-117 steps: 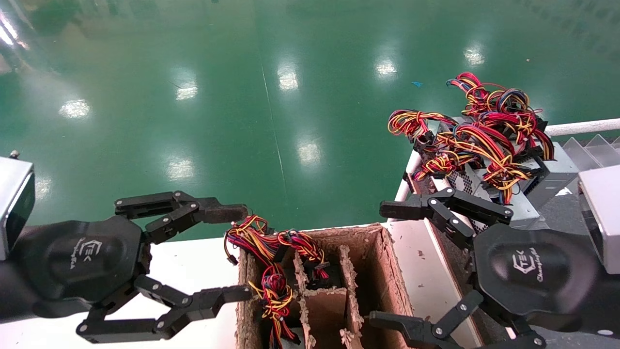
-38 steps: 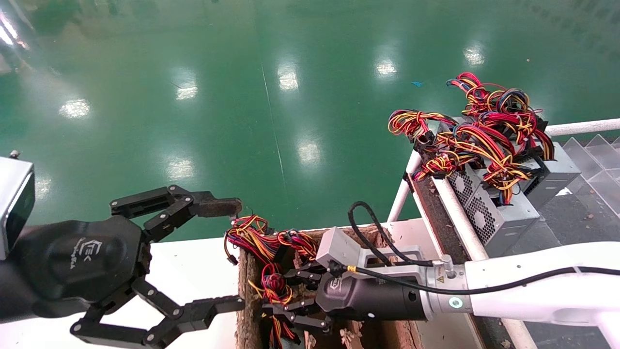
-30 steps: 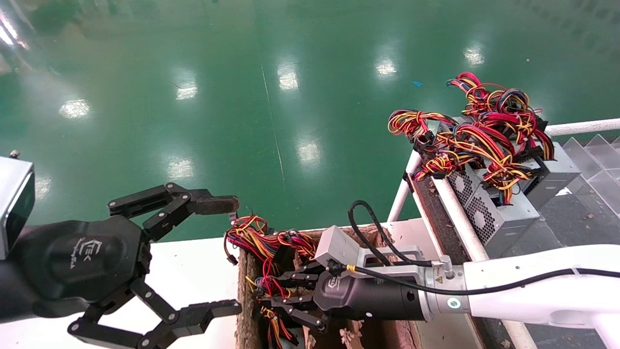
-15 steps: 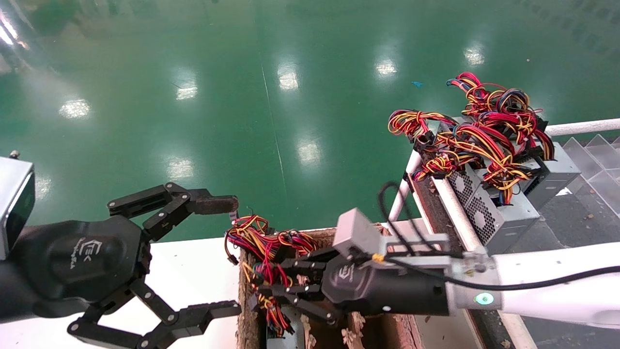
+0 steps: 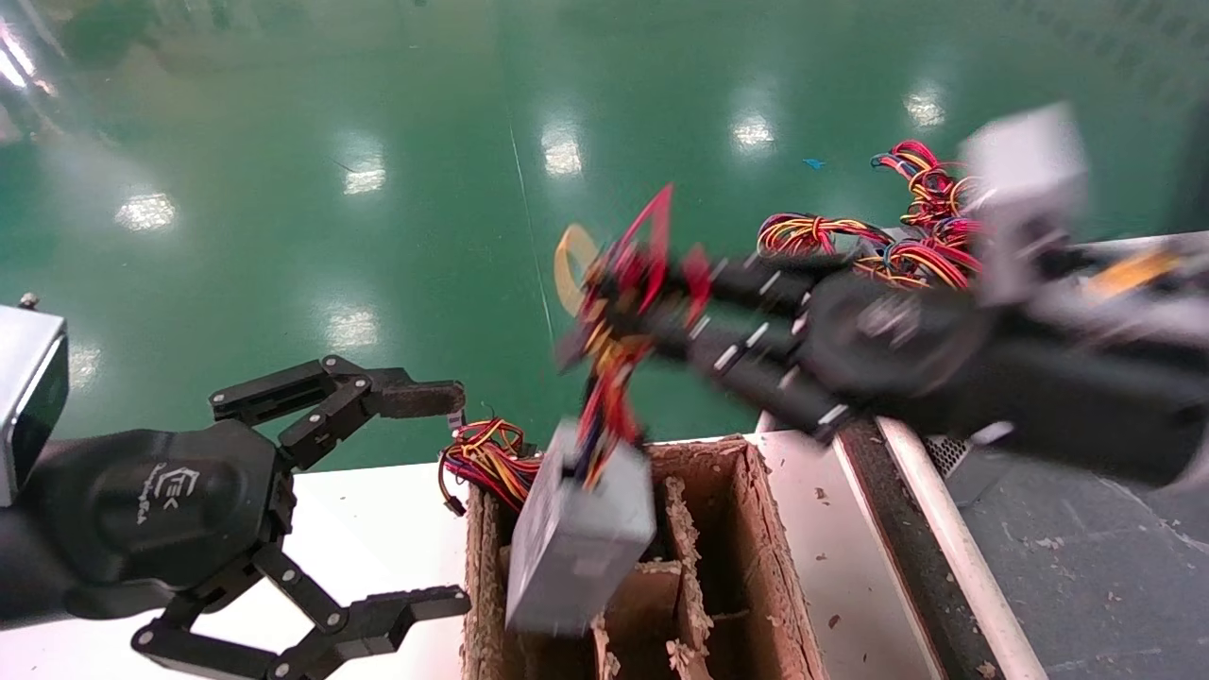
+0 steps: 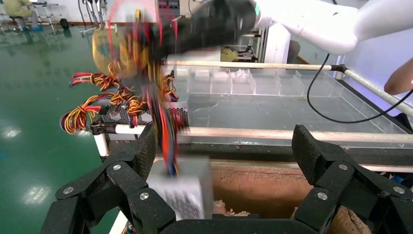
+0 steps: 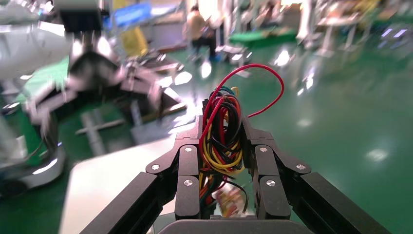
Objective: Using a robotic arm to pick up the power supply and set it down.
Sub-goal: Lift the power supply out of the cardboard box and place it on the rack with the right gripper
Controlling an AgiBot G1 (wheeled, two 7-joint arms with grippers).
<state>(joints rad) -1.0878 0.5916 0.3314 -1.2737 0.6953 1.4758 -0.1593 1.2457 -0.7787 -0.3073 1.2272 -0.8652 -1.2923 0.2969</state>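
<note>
The power supply [image 5: 581,543], a silver-grey metal box, dangles tilted by its red, yellow and black wires [image 5: 614,312] over the left compartment of the cardboard box [image 5: 756,529]. My right gripper [image 5: 661,316] is shut on that wire bunch, well above the box. The right wrist view shows the wires [image 7: 221,141] pinched between the right gripper's [image 7: 221,124] fingers. My left gripper [image 5: 455,499] is open beside the cardboard box, over the white table. In the left wrist view the power supply [image 6: 187,192] hangs between the left gripper's [image 6: 221,151] spread fingers without touching them.
Another bunch of coloured wires [image 5: 482,453] lies at the cardboard box's left corner. Behind my right arm, more wires [image 5: 907,246] show on the right-hand rack. A white rail [image 5: 945,538] edges the dark tray on the right. Green floor lies beyond.
My right gripper reached into the cardboard box, shut on the wire bunch, and has lifted up and to the right. The power supply has come out of its compartment. The left gripper barely moved.
</note>
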